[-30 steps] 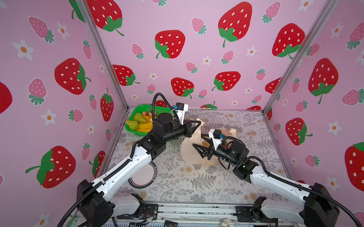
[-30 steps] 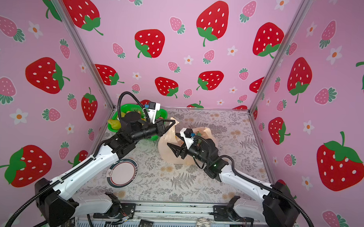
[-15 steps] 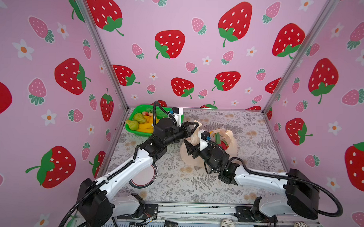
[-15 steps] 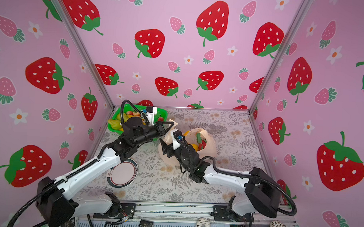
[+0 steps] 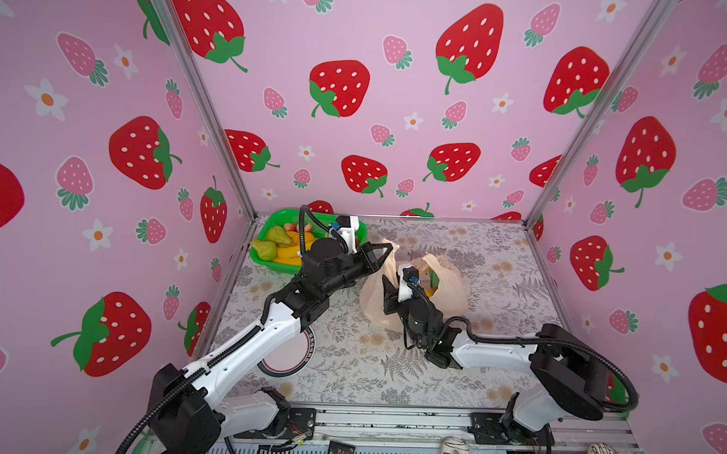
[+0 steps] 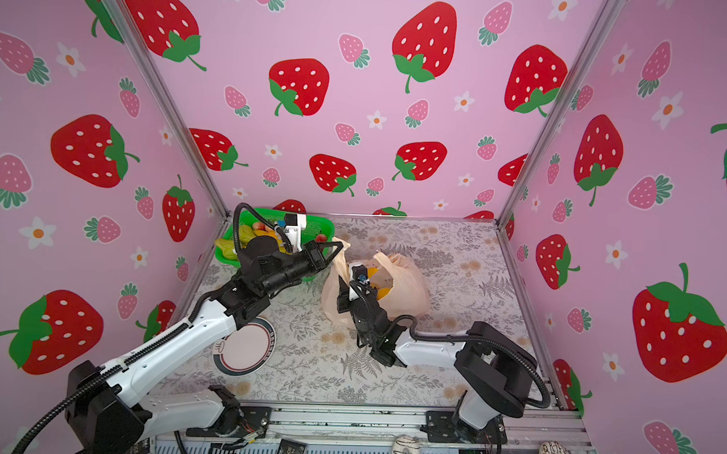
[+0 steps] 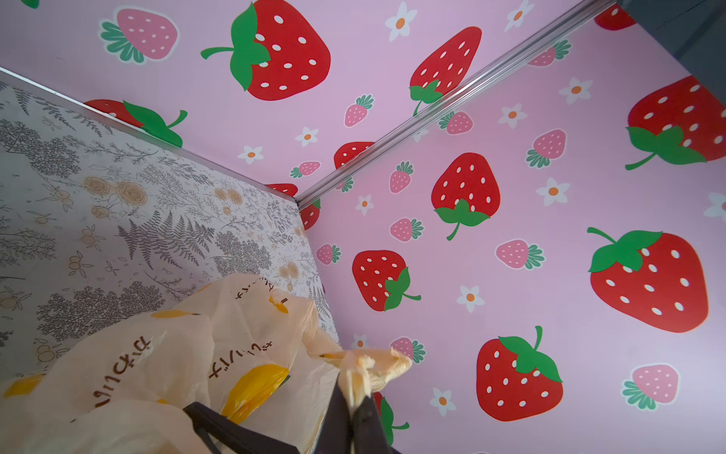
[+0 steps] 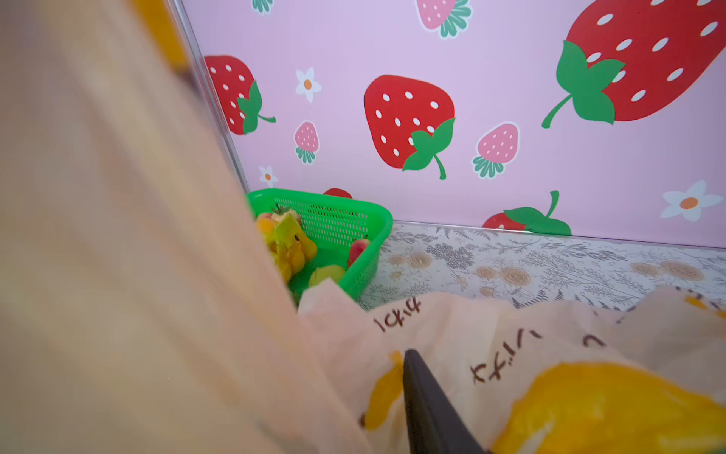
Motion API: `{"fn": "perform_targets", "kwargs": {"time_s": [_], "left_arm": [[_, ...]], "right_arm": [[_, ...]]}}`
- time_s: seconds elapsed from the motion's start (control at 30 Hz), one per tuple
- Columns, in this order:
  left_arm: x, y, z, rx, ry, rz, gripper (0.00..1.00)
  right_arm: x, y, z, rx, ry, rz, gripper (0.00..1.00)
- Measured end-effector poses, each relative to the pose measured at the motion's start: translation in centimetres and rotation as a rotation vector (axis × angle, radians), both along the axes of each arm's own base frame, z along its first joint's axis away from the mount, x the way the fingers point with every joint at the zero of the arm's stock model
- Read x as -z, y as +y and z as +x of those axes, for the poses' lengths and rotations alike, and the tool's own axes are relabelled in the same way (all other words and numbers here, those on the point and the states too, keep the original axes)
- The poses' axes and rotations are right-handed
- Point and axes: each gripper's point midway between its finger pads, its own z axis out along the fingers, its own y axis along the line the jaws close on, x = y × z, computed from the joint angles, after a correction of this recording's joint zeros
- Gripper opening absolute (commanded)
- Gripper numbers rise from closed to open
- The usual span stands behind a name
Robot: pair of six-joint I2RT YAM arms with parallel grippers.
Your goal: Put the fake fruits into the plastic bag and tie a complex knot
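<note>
**A:** In both top views, how far along?

**B:** Partway. The green basket (image 5: 285, 212), far left, still holds fake fruits (image 5: 280, 244). The plastic bag (image 5: 451, 293) sits mid-table with its mouth open, orange and green showing inside. Nothing is tied yet. The left gripper (image 5: 389, 249) pinches its handle (image 5: 387, 264). The right gripper (image 5: 393, 281) is at the mouth, partly open.

**A:** Left wrist?

**B:** Fingers (image 7: 371, 426) clamped on bunched film. Brown lettering (image 7: 129, 373), unreadable.

**A:** Right wrist?

**B:** One finger (image 8: 428, 405) against the bag. Same script, illegible.
</note>
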Motion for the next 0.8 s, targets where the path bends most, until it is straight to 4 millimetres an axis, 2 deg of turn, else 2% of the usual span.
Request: {"fn": "perform_targets", "kwargs": {"time_s": [0.1, 0.2, 0.33, 0.43, 0.5, 0.6, 0.67, 0.8], "left_arm": [[0.2, 0.0, 0.0, -0.001, 0.004, 0.003, 0.0], [0.2, 0.0, 0.1, -0.001, 0.001, 0.003, 0.0], [0.1, 0.1, 0.1, -0.001, -0.002, 0.002, 0.0], [0.0, 0.1, 0.1, -0.001, -0.005, 0.0, 0.0], [0.0, 0.1, 0.1, -0.001, -0.005, 0.0, 0.0], [0.0, 0.2, 0.2, -0.004, -0.005, 0.0, 0.0], [0.0, 0.3, 0.3, -0.007, -0.004, 0.0, 0.0], [0.0, 0.7, 0.6, -0.021, -0.003, 0.0, 0.0]], "right_arm": [[0.1, 0.2, -0.1, -0.024, -0.013, -0.025, 0.38], [-0.5, 0.7, -0.5, -0.064, -0.037, -0.047, 0.5], [-2.4, 1.3, -0.9, -0.109, -0.084, -0.052, 0.67], [-4.2, 1.9, -0.9, -0.141, -0.124, -0.035, 0.71], [-5.0, 2.2, -0.7, -0.165, -0.145, -0.028, 0.69], [-5.5, 2.3, 0.0, -0.191, -0.163, -0.005, 0.53], [-4.7, 2.6, 0.6, -0.21, -0.158, 0.001, 0.43], [-1.7, 2.8, 0.7, -0.248, -0.12, -0.028, 0.33]]}}
